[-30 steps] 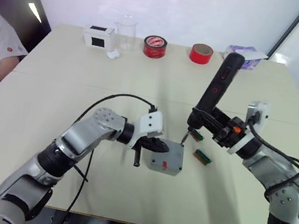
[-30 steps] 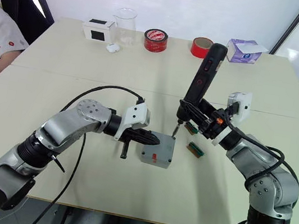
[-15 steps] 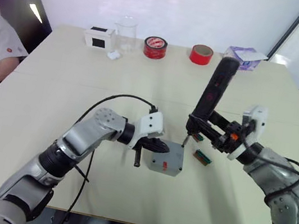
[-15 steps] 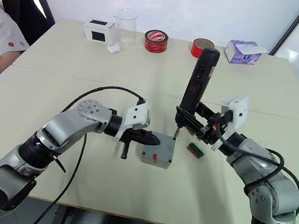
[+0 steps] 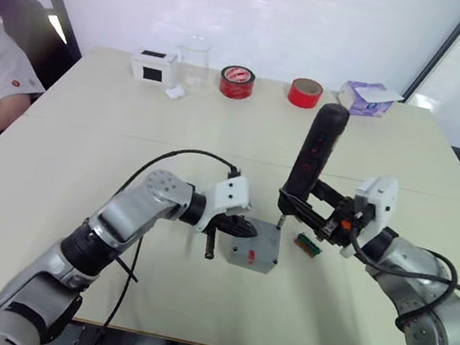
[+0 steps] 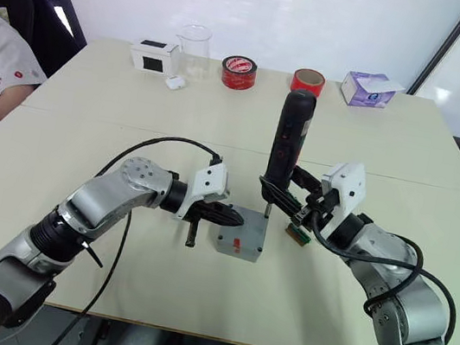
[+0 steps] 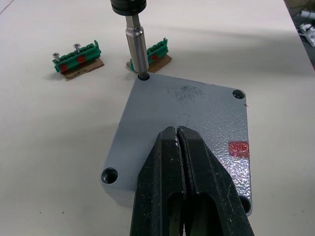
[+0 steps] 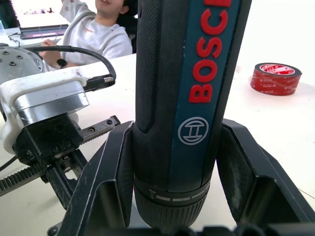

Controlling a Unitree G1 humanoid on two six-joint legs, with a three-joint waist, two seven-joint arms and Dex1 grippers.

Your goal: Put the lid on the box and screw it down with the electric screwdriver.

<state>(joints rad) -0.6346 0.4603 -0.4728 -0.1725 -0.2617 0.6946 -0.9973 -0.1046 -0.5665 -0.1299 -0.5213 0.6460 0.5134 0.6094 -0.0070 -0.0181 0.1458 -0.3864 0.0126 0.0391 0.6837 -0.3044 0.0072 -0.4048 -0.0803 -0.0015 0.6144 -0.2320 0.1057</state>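
Grey lid [image 7: 184, 132] now sits on box [image 6: 240, 246] mid-surface; left hand [image 7: 178, 142], fingers together, presses it. Right hand [image 5: 315, 214] clamps electric screwdriver [image 5: 308, 163], swung upright since a second ago, bit in corner hole: driving starts.

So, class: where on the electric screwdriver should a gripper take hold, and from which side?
Grip the electric screwdriver low on its thick round barrel, from the robot's right, as the right gripper does: it stands near upright, bit in the lid's corner hole.
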